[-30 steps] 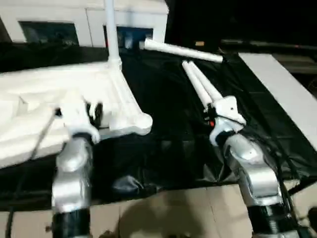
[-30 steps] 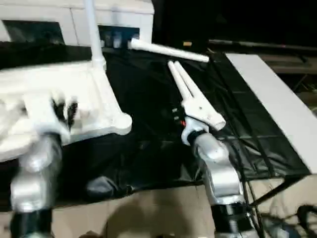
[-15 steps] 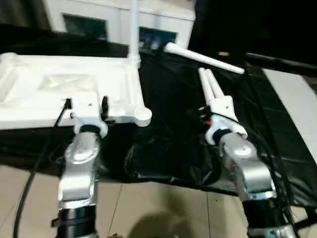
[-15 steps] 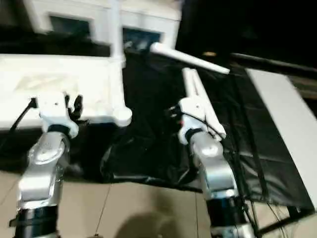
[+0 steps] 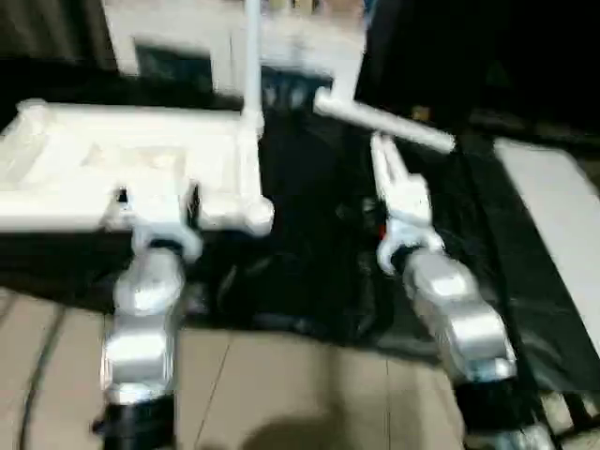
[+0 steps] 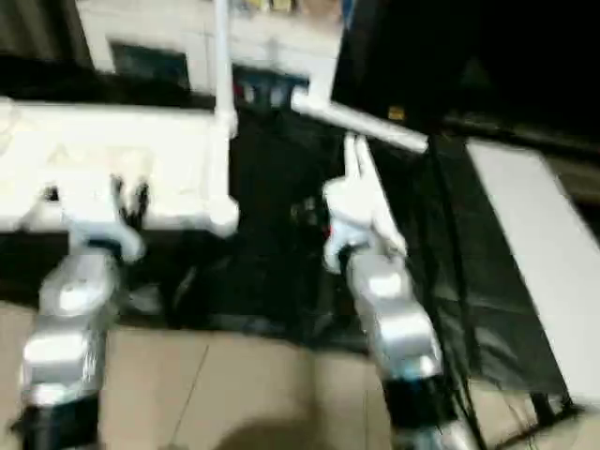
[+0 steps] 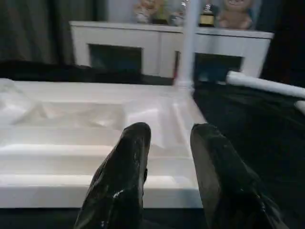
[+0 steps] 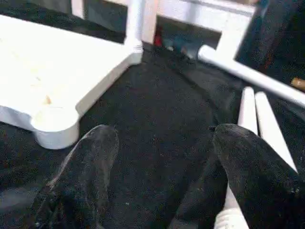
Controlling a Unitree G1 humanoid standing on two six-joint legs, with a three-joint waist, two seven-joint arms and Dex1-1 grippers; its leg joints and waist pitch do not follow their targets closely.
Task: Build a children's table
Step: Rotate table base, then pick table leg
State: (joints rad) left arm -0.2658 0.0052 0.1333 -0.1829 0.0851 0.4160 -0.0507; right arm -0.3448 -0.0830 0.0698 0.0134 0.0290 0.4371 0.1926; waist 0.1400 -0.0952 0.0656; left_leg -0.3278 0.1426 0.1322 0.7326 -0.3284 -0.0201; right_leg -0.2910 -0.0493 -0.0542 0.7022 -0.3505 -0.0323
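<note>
The white tabletop [image 5: 122, 169] lies upside down on the black cloth, on the left. One white leg [image 5: 251, 56] stands upright in its far right corner socket. The near right corner socket [image 8: 55, 124] has nothing in it. Two loose legs [image 8: 259, 114] lie side by side on the cloth, and a third leg [image 5: 384, 122] lies across behind them. My left gripper [image 7: 169, 133] is open at the tabletop's near edge, holding nothing. My right gripper [image 8: 164, 138] is open wide above the cloth, with one of its fingers [image 8: 243, 162] over the near ends of the paired legs.
A white cabinet [image 7: 143, 43] with dark glass doors stands behind the work, with toys on top. The black cloth [image 5: 309, 234] covers the work surface. A long white board [image 5: 562, 216] lies at the right. Tan floor tiles [image 5: 281, 375] show in front.
The whole picture has shifted and tilted, so the camera has moved. Both grippers stay open with nothing taken hold of, and the legs and tabletop lie as before.
</note>
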